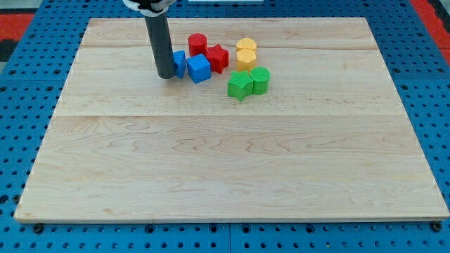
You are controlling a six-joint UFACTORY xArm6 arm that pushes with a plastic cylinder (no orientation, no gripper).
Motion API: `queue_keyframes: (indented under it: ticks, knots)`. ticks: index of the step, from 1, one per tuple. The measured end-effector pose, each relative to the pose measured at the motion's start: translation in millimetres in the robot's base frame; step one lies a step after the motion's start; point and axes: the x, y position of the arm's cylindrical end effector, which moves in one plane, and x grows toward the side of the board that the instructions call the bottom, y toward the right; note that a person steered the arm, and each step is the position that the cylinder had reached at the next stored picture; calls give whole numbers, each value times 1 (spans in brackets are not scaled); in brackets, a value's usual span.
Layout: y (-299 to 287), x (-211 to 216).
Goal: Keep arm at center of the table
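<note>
My tip rests on the wooden board near the view's top, left of centre. It touches the left side of a blue block that the rod partly hides. A blue cube sits just right of that. A red cylinder and a red star-shaped block lie behind and right of the blue ones. Two yellow blocks stand further right, one above the other. A green star-shaped block and a green cylinder lie below them.
The board lies on a blue perforated table. All the blocks are clustered in the board's upper middle, right of the rod.
</note>
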Motion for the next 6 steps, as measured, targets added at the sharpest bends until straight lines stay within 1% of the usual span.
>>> queue_keyframes:
  ticks: [1,2,3,4,5,6]
  knots:
    - [10,-30]
    - [-50,-31]
    - [-64,-52]
    - [-60,14]
    - [-9,101]
    - [118,111]
